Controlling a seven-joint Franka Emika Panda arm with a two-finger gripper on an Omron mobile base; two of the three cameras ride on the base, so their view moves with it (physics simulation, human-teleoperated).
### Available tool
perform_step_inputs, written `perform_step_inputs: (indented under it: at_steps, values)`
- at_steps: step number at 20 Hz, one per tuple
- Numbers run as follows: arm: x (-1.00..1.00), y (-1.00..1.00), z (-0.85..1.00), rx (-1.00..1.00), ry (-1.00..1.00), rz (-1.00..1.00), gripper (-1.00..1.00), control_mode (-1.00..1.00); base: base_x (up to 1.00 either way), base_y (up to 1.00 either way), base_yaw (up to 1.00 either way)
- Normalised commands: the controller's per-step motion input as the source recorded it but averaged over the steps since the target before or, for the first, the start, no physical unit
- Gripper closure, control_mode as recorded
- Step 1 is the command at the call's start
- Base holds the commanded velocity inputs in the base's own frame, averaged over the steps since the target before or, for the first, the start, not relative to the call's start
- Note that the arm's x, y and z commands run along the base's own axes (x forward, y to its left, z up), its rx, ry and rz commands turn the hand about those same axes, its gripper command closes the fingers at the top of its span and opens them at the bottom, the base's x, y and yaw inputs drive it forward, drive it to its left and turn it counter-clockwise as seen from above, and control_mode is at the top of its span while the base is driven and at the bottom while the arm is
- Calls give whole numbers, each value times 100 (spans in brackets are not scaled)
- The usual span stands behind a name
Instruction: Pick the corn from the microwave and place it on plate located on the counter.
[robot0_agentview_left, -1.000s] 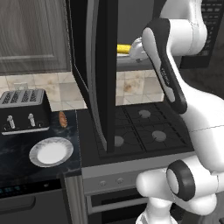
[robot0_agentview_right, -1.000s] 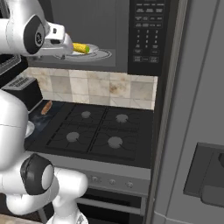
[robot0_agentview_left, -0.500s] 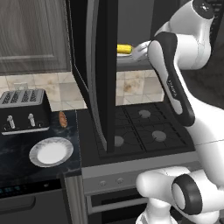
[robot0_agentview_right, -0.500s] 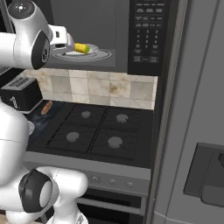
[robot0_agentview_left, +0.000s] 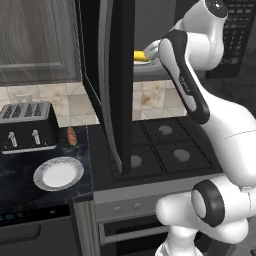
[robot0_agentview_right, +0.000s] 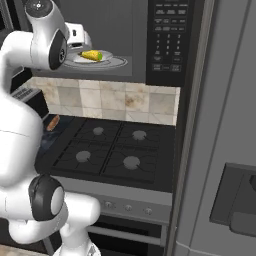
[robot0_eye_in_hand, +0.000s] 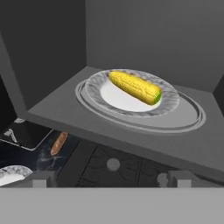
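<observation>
The stovetop (robot0_agentview_left: 160, 150) and the open microwave (robot0_agentview_right: 165, 40) are viewed from behind the arm, from its left and its right, looking forward and down. From the hand camera, the corn (robot0_eye_in_hand: 134, 86) inside the microwave is seen close up, with the stovetop below.

The corn (robot0_eye_in_hand: 134, 87) has a bumpy, kernelled yellow skin with a slight sheen. Under it sits a smooth white dish with a grey patterned rim (robot0_eye_in_hand: 170, 103), glazed like china. The microwave (robot0_agentview_right: 175, 40) is glossy black on its door and keypad panel, matt grey inside. The counter (robot0_agentview_left: 20, 172) looks like polished black stone with faint white veins. The toaster (robot0_agentview_left: 26, 126) is brushed silver metal over black. The stovetop (robot0_agentview_right: 120, 150) is matt black.
</observation>
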Motion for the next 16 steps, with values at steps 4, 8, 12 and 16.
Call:
perform_step_inputs:
  at_steps: [4, 8, 12, 16]
  values:
    - [57, 0, -21, 0, 0, 0, -100, -100, 0, 0, 0]
    - [49, 0, -52, 0, 0, 0, -100, -100, 0, 0, 0]
    - [70, 0, -2, 2, 0, 0, -100, -100, 0, 0, 0]
    - [80, 0, 0, 2, 0, 1, -100, -100, 0, 0, 0]
